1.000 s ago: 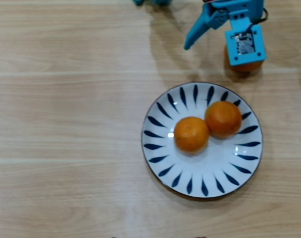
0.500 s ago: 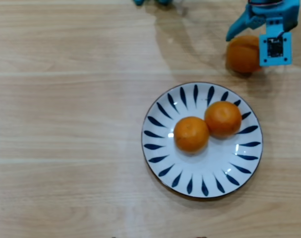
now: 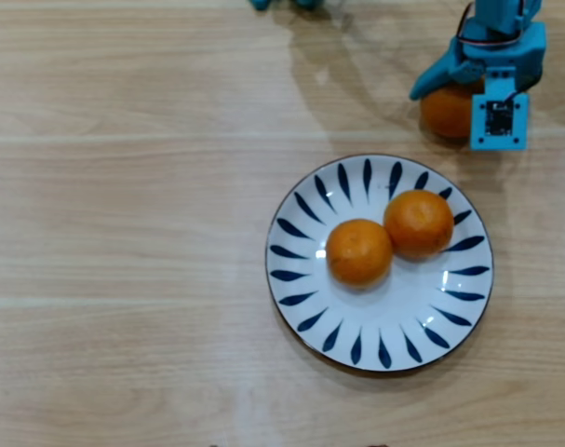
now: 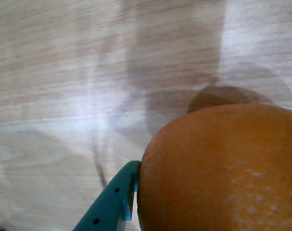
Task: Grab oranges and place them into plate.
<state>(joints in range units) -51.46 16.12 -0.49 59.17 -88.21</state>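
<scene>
Beyond the plate's (image 3: 312,200) upper right rim in the overhead view, my teal gripper (image 3: 454,98) sits over the third orange (image 3: 445,112) on the bare wood-grain table (image 3: 124,233). In the wrist view one plastic finger (image 4: 112,202) presses its dimpled skin, though I cannot tell whether I am clenched. Two round oranges (image 3: 359,251) touch on the white, blue-leafed ceramic.

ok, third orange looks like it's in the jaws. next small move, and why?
Probably close the fingers on the orange. In the wrist view one finger touches the third orange, and overhead the gripper sits over that orange, which is still outside the plate. Two oranges already lie there. Whether the grip is firm can't be told.
</scene>
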